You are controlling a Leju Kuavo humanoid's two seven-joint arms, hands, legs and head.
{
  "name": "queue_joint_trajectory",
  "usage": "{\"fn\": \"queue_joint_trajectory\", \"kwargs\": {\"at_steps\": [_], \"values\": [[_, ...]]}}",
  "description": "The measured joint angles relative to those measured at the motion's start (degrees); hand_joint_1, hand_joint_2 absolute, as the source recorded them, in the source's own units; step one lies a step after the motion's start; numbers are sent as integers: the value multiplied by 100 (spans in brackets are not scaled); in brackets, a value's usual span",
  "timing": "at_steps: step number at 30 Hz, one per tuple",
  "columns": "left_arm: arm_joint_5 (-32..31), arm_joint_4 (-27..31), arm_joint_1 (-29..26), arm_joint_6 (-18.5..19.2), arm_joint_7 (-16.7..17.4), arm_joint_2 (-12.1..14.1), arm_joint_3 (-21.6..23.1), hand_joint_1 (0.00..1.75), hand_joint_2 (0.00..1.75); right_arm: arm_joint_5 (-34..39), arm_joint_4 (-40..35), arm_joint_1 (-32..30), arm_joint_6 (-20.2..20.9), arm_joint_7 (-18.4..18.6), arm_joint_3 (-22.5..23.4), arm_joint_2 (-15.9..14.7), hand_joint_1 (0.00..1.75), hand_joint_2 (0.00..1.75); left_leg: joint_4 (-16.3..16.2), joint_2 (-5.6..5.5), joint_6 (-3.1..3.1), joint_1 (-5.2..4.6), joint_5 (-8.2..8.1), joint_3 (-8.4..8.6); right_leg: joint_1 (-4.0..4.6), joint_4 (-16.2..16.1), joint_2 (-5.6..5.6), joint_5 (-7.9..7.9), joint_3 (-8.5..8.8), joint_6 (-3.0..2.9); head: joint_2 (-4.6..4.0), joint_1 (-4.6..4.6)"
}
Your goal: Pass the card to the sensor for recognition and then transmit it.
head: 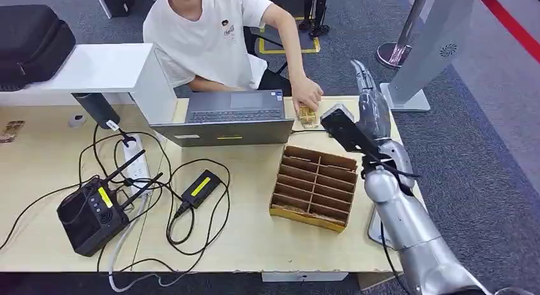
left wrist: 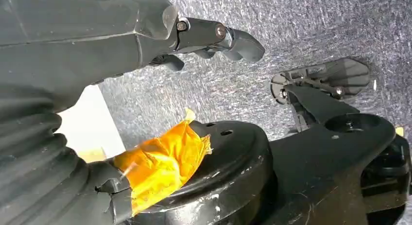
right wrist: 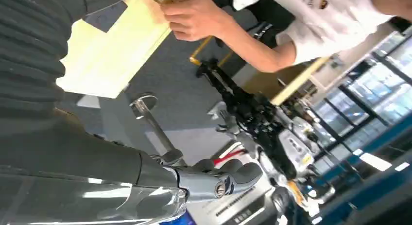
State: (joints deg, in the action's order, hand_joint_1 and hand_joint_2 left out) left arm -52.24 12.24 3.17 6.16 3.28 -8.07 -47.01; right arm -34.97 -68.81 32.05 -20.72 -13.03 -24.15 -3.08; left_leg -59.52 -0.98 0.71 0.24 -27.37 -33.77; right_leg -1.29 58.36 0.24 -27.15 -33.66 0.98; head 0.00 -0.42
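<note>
Just left of the right hand (head: 372,107), raised with fingers straight and holding nothing, a person's hand (head: 307,94) presses the card (head: 308,115) on the table (head: 255,244).

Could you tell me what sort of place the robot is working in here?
Probably an office or robotics lab: a wooden desk on grey carpet, a person seated at a laptop, and another robot standing behind.
</note>
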Motion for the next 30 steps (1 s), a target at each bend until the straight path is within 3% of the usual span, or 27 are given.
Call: {"fn": "queue_joint_trajectory", "kwargs": {"at_steps": [10, 15, 23, 30], "values": [[107, 0, -23, -70, -13, -46, -310, 0, 175, -513, -2713, -2218, -376, -415, 284, -682, 0, 175, 1, -10, -11, 0, -12, -4, 0, -7, -11, -8, 3, 0, 0, 0], [136, 0, -24, -111, -33, -70, -424, 0, 175, -831, -3635, -3260, -592, -601, 442, -864, 0, 175, 2, -8, -9, 0, -15, -5, 0, -7, -10, -11, 3, -2, 0, -2], [164, 0, -21, -135, -48, -105, -551, 0, 175, -1154, -4354, -4408, -885, -682, 568, -1004, 0, 175, 4, 0, -6, 0, -21, -1, 1, -7, -9, -13, 4, -6, 0, 0], [164, 0, -17, -157, -50, -114, -623, 0, 175, -1056, -4391, -4860, -959, -512, 555, -1067, 0, 175, 4, 2, -6, 0, -21, 0, 1, -7, -6, -13, 5, -6, 0, 0]]}}
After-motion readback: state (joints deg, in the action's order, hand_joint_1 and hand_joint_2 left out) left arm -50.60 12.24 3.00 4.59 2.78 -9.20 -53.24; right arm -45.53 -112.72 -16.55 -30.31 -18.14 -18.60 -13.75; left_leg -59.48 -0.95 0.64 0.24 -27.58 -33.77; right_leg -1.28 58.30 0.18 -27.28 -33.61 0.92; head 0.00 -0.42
